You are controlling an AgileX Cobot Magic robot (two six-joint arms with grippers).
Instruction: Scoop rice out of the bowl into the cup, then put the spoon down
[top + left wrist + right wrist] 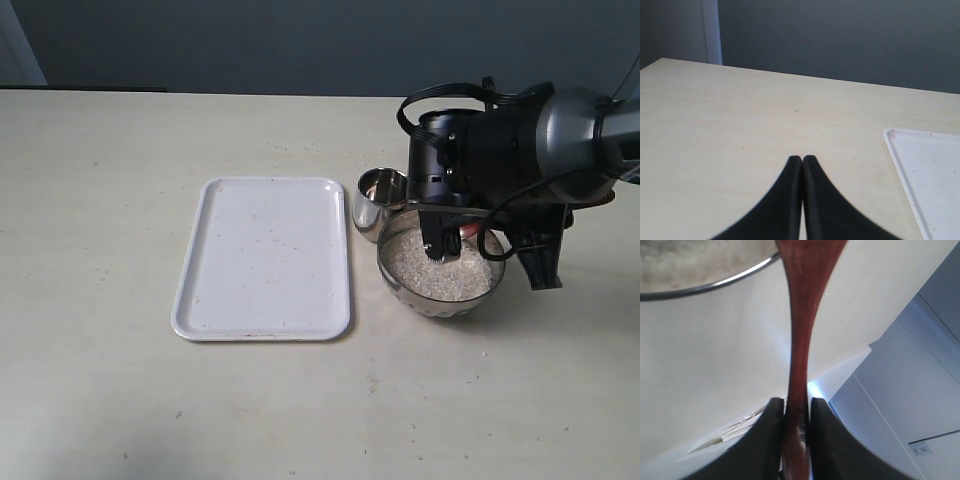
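Observation:
The steel bowl (pixel 440 305) holds white rice (pixel 445 270), with the small steel cup (pixel 376 200) touching its far-left side. My right arm (pixel 480 150) hangs over the bowl, and a reddish bit of the wooden spoon (pixel 468 230) shows under it above the rice. In the right wrist view my right gripper (pixel 796 405) is shut on the spoon (pixel 802 315) by its slim handle. The handle runs on past the bowl rim (pixel 715 284), and the spoon's head is out of frame. Rice (pixel 690 260) shows inside the rim. My left gripper (pixel 802 159) is shut on nothing above bare table.
A white rectangular tray (pixel 262 255) lies flat left of the cup and bowl. Its corner (pixel 925 170) shows in the left wrist view. The left arm is outside the exterior view. A dark wall runs behind the table's far edge.

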